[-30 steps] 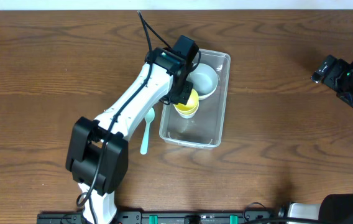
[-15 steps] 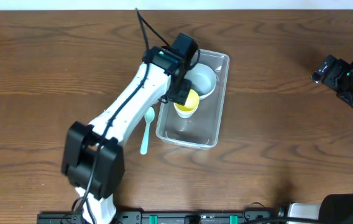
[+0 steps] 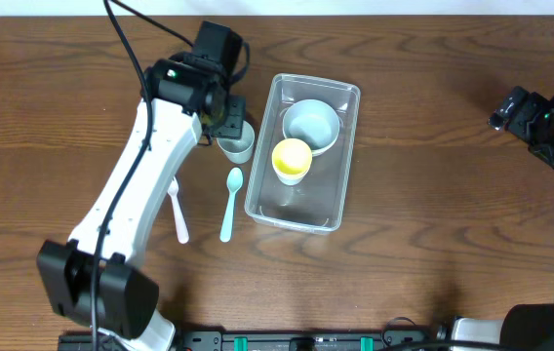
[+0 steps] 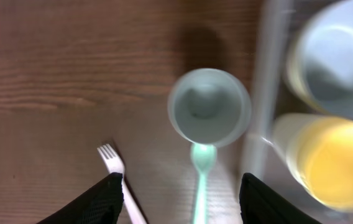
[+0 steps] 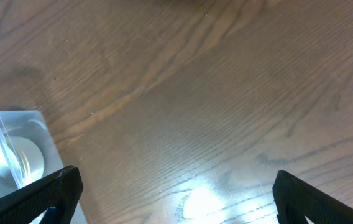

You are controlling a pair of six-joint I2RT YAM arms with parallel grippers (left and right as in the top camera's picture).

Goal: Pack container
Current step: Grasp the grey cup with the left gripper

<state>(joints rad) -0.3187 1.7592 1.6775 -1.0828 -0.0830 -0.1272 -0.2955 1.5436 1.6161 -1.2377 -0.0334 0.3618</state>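
Two vessels, a yellow cup [image 3: 292,159] and a bowl [image 3: 312,125], lie in the container [image 3: 349,180]; the left arm [image 3: 145,171], jaws open and empty, has swung out over the pale cup [image 4: 209,107], likely next.

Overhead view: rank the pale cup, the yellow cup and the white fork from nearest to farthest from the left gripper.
1. Pale cup: just below the left gripper, outside the container.
2. Yellow cup: to the gripper's right, inside the container.
3. White fork: outside the container, back toward the arm's base.
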